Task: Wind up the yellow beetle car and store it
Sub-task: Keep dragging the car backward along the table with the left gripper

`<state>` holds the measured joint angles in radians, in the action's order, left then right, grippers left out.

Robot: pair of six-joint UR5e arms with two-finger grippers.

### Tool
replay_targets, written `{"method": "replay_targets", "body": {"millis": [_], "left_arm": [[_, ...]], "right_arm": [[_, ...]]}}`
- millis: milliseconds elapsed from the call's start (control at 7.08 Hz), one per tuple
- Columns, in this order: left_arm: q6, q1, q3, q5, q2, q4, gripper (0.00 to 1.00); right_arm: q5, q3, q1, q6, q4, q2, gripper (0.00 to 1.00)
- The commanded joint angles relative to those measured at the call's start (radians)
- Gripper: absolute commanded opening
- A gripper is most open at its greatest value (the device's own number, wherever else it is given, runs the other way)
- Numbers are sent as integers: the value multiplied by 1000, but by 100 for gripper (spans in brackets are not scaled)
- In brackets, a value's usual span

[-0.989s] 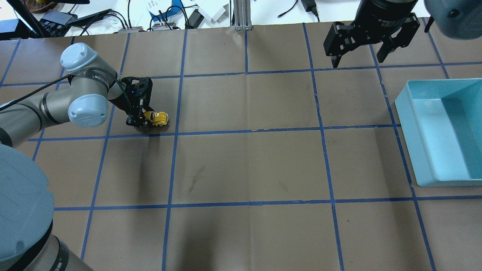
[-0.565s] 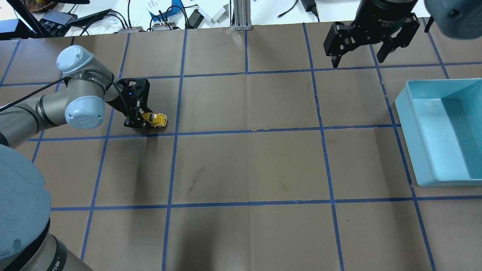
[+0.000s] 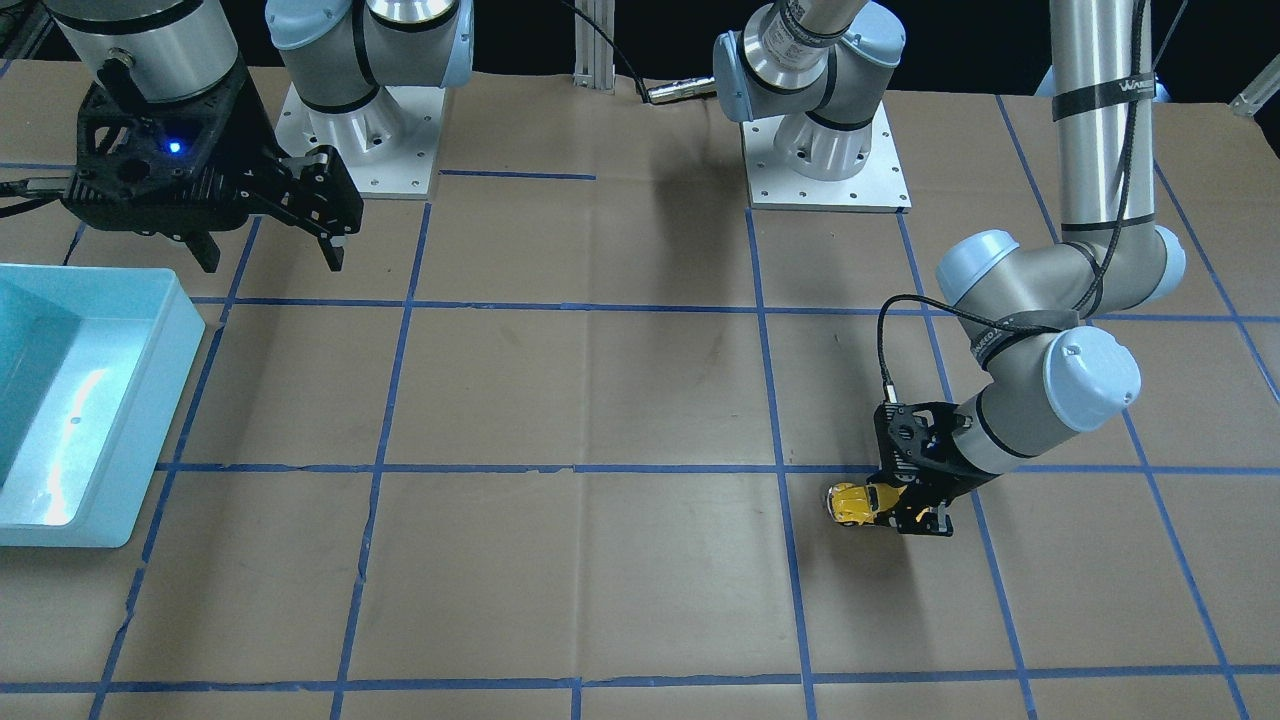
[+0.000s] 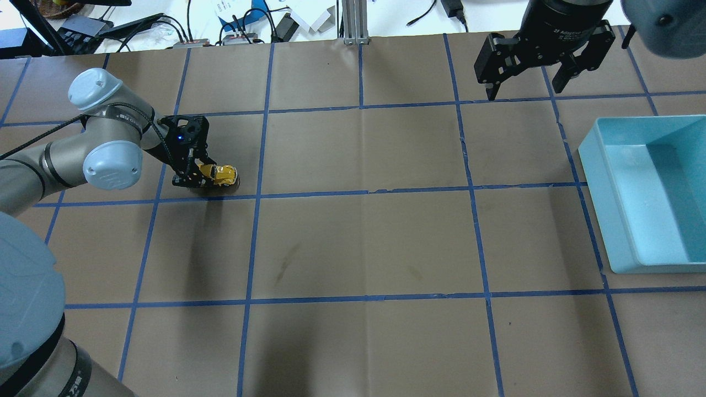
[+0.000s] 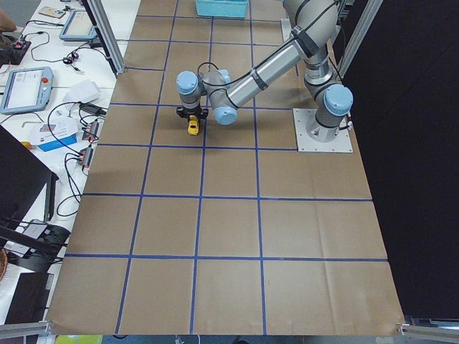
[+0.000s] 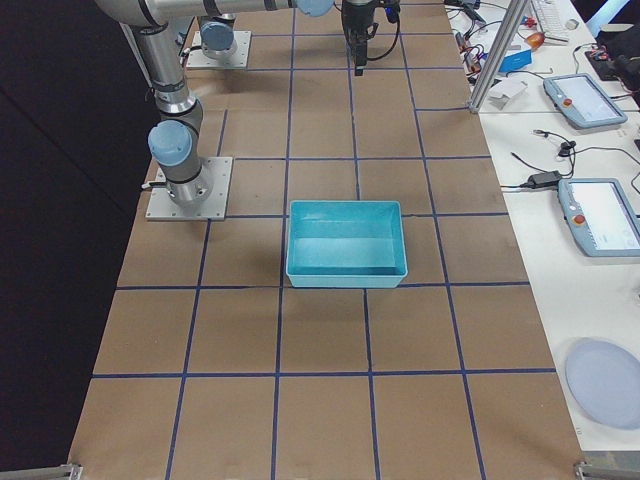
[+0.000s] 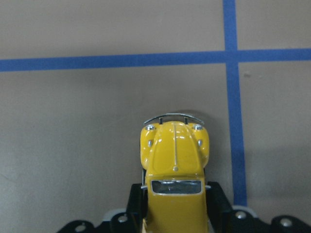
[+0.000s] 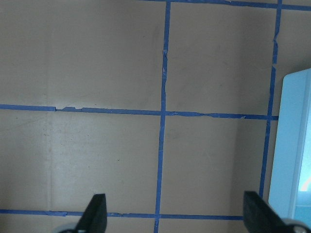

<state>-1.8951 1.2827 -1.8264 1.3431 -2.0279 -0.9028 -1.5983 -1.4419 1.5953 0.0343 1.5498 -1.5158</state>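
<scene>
The yellow beetle car (image 4: 222, 174) sits low on the brown table on the robot's left side, just above a blue tape line. My left gripper (image 4: 207, 175) is shut on its rear half. In the left wrist view the car's hood (image 7: 175, 150) and bumper point away from the fingers (image 7: 137, 199). It also shows in the front-facing view (image 3: 856, 502) and the exterior left view (image 5: 193, 126). My right gripper (image 4: 525, 87) hangs open and empty high over the table's far right part, its fingertips (image 8: 96, 208) spread wide.
A light blue bin (image 4: 618, 220) stands at the table's right edge, with nothing in it in the exterior right view (image 6: 300, 262). Blue tape lines grid the brown paper. Cables and devices lie beyond the far edge (image 4: 242, 27).
My left gripper has dragged the yellow car to the left along the table, by a small part of a car's length. The right arm has not moved.
</scene>
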Motion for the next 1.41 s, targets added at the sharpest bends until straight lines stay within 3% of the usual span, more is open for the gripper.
{"method": "replay_targets", "body": {"millis": [0,1272], "left_arm": [[-10,-6,1,-24,0,-1,34],[-102,-94,-14,-68,1,-5,34]], "right_arm": [[0,0,0,1,0,-1,100],[0,0,0,1,-2,-1,100]]}}
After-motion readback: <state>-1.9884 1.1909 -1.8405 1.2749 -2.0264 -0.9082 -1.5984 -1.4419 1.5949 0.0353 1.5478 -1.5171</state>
